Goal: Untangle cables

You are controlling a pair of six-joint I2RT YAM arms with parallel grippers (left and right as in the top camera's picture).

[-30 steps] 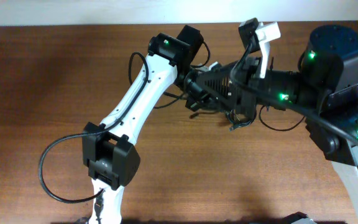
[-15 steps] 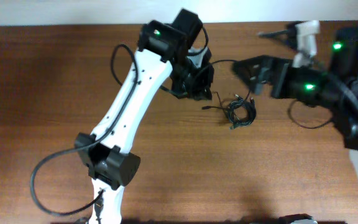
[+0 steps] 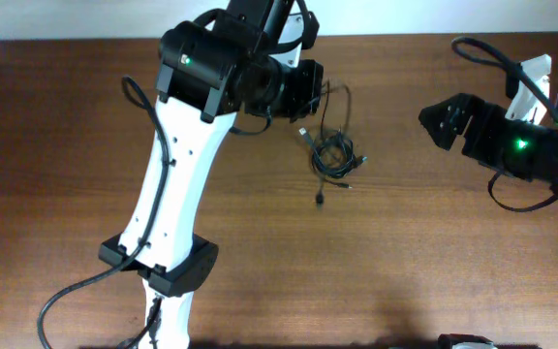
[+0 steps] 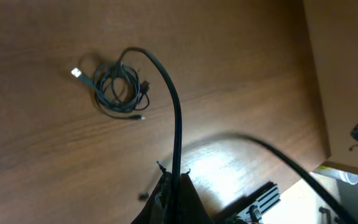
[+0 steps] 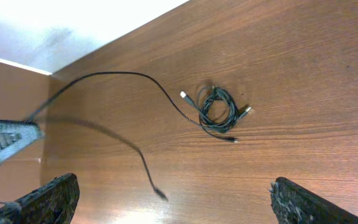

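The cables [image 3: 333, 155] lie as a small coiled black bundle on the brown table [image 3: 434, 252], with a silver-tipped plug on its left side. My left gripper [image 3: 310, 89] hovers just behind the bundle, shut on one black strand. In the left wrist view that strand [image 4: 176, 118] arcs from the shut left gripper [image 4: 174, 177] up to the coil [image 4: 118, 90]. A loose end with a plug [image 3: 319, 199] dangles in front of the bundle. My right gripper [image 3: 439, 124] stands wide open at the right, apart from the cables. In its own view the right gripper [image 5: 174, 182] holds nothing, with the coil [image 5: 218, 109] ahead.
The left arm's white link [image 3: 177, 174] crosses the table's left half, with its thick black arm cable [image 3: 66, 291] looping at the lower left. The right arm [image 3: 536, 155] fills the right edge. A pale wall [image 3: 395, 15] borders the table's far edge.
My right gripper opened and drew back to the right. The left arm swung left and back with its strand, dragging the bundle left and farther from the front edge.
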